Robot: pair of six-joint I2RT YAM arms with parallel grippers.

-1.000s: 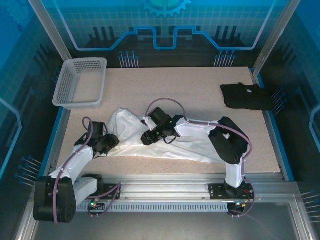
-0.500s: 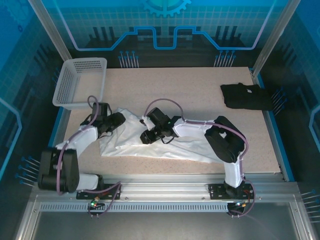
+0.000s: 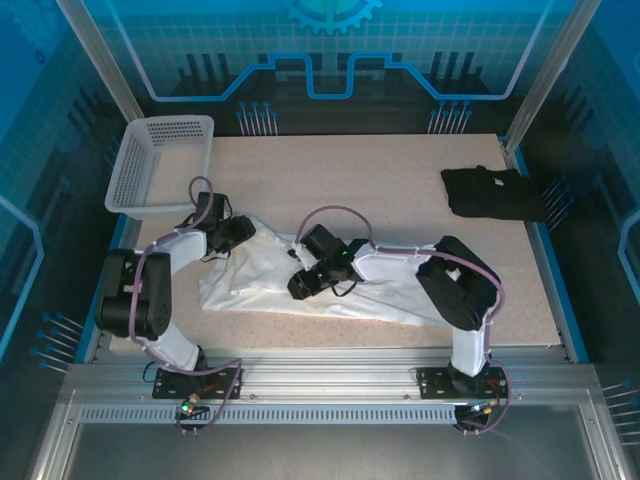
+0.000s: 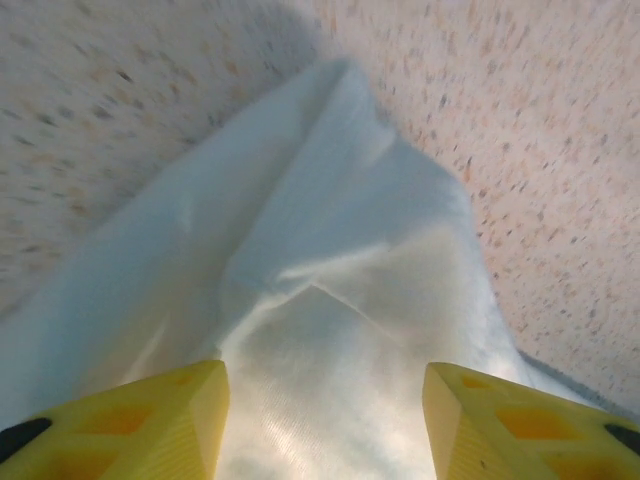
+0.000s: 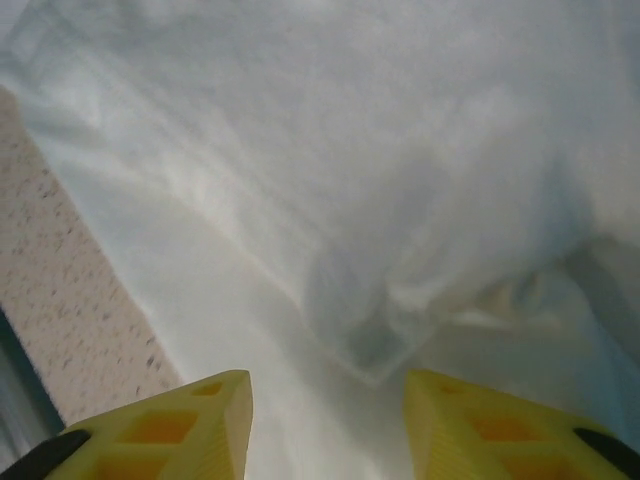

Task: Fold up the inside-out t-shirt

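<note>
The inside-out t-shirt (image 3: 250, 285) lies wrinkled and white across the table's left and middle. My left gripper (image 3: 243, 232) is at its far left corner. In the left wrist view this gripper (image 4: 325, 385) is open, and the yellow fingers (image 4: 170, 410) straddle a pointed flap of the shirt (image 4: 330, 290) without clamping it. My right gripper (image 3: 298, 288) hovers over the shirt's middle. In the right wrist view it (image 5: 328, 395) is open too, just above the cloth (image 5: 300, 150) where a small folded corner sticks out.
A white mesh basket (image 3: 160, 165) stands at the far left of the table. A black folded garment (image 3: 492, 192) lies at the far right. Bare speckled tabletop (image 3: 380, 190) stretches beyond the shirt. An aluminium rail (image 3: 330, 375) runs along the near edge.
My left arm has swung from the shirt's near left edge out to its far left corner, and its jaws have widened. The right gripper has shifted only slightly over the shirt.
</note>
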